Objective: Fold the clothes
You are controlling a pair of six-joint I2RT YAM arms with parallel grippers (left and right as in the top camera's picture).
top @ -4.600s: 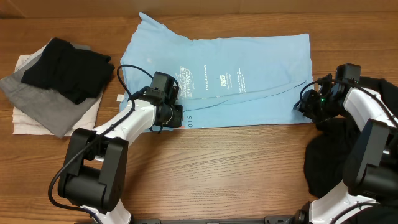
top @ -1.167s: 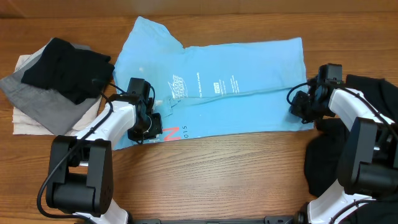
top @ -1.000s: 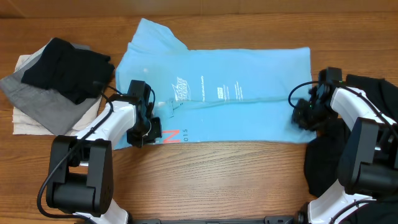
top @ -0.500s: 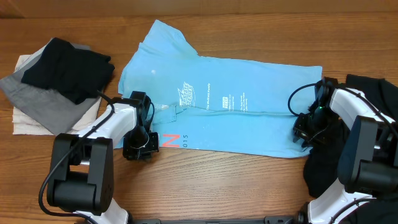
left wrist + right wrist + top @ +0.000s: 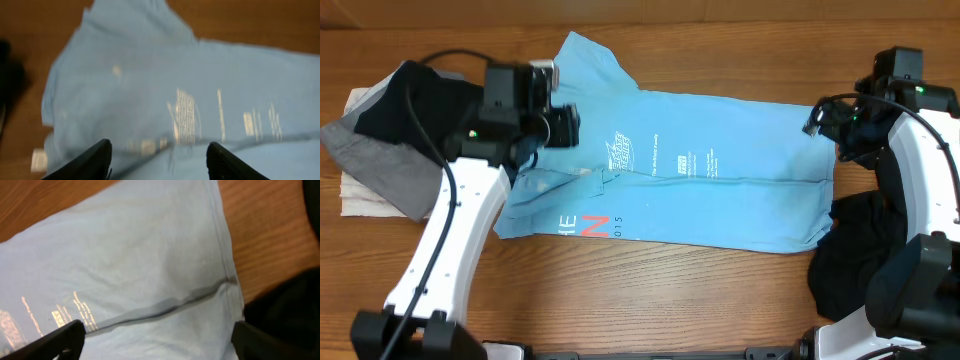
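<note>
Place: a robot test bench, more lab than home; the room beyond the tabletop is out of view.
Surface: a wooden table (image 5: 670, 290) of plain brown grain fills the overhead view and shows again in both wrist views.
Machines: two white-and-black robot arms, the left arm (image 5: 455, 225) and the right arm (image 5: 920, 165), reach in from the near edge.
Work material: a light blue T-shirt (image 5: 720, 200) lies spread across the middle, a stack of grey, white and black cloth (image 5: 390, 160) sits at the left, and a black garment (image 5: 855, 250) is heaped at the right.
</note>
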